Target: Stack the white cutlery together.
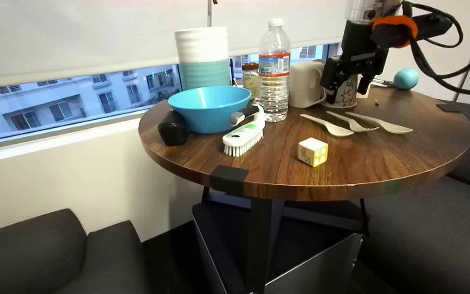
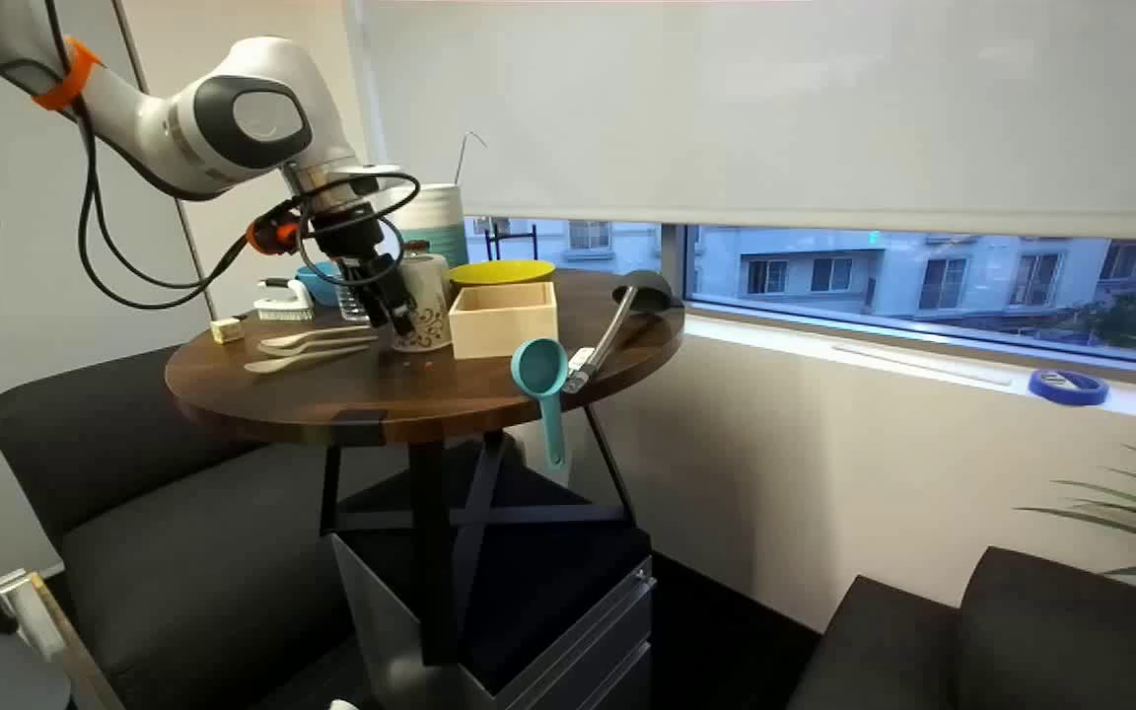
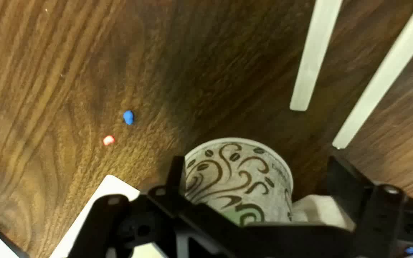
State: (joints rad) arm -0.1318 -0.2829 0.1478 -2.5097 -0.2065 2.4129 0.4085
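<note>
Below and just beside the parted jaws, the white cutlery [image 1: 356, 125]

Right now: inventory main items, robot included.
white cutlery: 3, cream, near cup
block: 1, yellowish, near cutlery
brush: 1, white, near bowl
bowl: 1, blue, near brush
bottle: 1, clear, near mug
mug: 1, cream, near cup
cup: 1, white-brown, near mug
canister: 1, white-teal, near bowl
box: 1, beige, near cup
dish: 1, yellow, near box
scoop: 1, turquoise, near box
ladle: 1, grey, near box
arm: 1, white, above table
gripper: 1, black, near cup
</note>
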